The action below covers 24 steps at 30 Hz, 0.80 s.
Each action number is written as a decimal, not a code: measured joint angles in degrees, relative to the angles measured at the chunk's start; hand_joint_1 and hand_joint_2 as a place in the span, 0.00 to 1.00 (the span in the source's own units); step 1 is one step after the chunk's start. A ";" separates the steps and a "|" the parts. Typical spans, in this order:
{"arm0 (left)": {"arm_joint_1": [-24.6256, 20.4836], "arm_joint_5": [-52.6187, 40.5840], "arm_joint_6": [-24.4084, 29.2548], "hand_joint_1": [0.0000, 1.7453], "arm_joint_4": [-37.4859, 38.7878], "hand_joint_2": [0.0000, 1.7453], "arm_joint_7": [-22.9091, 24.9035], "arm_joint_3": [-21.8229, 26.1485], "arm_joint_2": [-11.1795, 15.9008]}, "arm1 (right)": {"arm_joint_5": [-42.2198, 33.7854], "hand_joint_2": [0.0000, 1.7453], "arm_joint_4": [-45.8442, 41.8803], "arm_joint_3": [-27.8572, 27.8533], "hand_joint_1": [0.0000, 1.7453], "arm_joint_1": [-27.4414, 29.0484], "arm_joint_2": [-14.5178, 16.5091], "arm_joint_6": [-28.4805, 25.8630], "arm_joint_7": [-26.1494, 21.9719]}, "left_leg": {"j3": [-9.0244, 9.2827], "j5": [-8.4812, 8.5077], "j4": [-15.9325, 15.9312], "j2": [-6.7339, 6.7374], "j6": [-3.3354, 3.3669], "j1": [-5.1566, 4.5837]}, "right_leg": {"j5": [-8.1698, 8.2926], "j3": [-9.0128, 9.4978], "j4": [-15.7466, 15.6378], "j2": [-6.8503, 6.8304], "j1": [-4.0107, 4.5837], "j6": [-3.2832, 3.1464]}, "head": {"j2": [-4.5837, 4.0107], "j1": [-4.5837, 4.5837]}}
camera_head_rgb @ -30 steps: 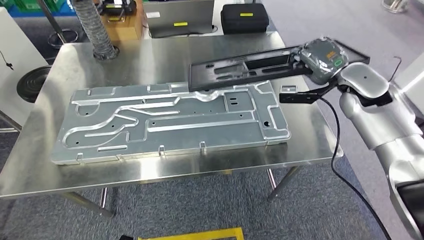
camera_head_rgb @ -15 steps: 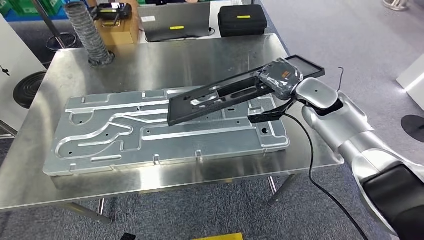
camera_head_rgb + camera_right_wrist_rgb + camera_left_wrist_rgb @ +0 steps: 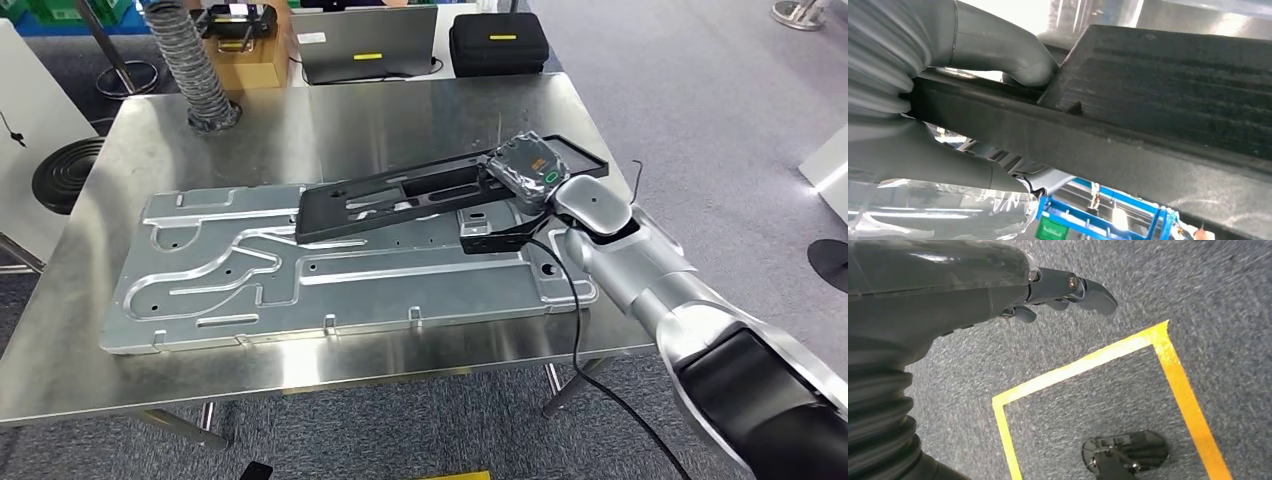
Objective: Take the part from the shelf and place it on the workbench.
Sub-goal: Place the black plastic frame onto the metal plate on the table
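The long flat black plastic part with cut-outs (image 3: 430, 192) is hanging just above the large grey machined aluminium plate (image 3: 340, 270), its far end low over the plate's middle, with the right hand (image 3: 528, 170) clamped on its near end. The pick from the shelf looks done; lowering it onto the steel table (image 3: 330, 120) carrying the plate and letting go remain. The left hand (image 3: 1068, 290) is hanging beside the table over grey carpet, fingers loosely apart, holding nothing.

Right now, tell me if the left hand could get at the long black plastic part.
Probably not. The left hand hangs low over grey carpet with yellow floor tape, holding nothing. The long black plastic part lies across the silver metal plate, gripped at its near end by the right hand.
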 joint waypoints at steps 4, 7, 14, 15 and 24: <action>-0.07 0.37 0.51 0.00 0.00 1.00 -0.49 -0.05 -0.20 | -0.15 1.00 1.89 -0.33 0.86 -0.16 3.07 -0.07 0.27 | -0.23 -0.85 0.70 0.11 -1.24 0.07 | 0.25 0.65 -1.33 -0.03 -0.19 -0.82 | -0.01 -0.01; -0.05 0.63 0.77 0.00 0.00 1.00 -0.61 -0.05 -0.21 | -0.22 0.50 3.04 -0.46 0.43 -0.33 5.12 -0.05 0.52 | -4.15 -5.61 9.55 0.11 -2.06 0.34 | 0.56 1.07 -1.93 -0.13 -0.52 -1.31 | 0.00 -0.01; 0.25 0.56 1.56 0.00 0.01 0.75 -0.39 -0.08 -0.21 | -1.02 0.00 5.09 -0.77 0.00 -0.15 7.96 0.08 0.19 | -1.03 -0.65 2.75 0.09 -2.82 1.27 | -0.47 0.75 -0.29 0.09 -0.68 -0.24 | -0.01 0.00; 0.32 0.66 1.59 0.00 0.02 0.50 -0.33 -0.07 -0.20 | -1.09 0.00 5.26 -0.90 0.00 -0.19 8.19 0.22 0.17 | -0.28 -0.36 1.15 0.02 -2.56 1.25 | -0.59 0.58 -0.03 0.13 -0.55 0.05 | -0.01 0.01; 0.57 1.50 0.73 0.00 0.02 0.00 -0.44 0.05 -0.14 | -1.90 0.00 6.55 -1.93 0.00 -0.14 8.74 2.07 -0.51 | -0.46 0.05 0.62 0.00 -0.09 0.99 | -8.60 -6.62 16.04 0.03 -0.84 1.75 | -0.01 0.02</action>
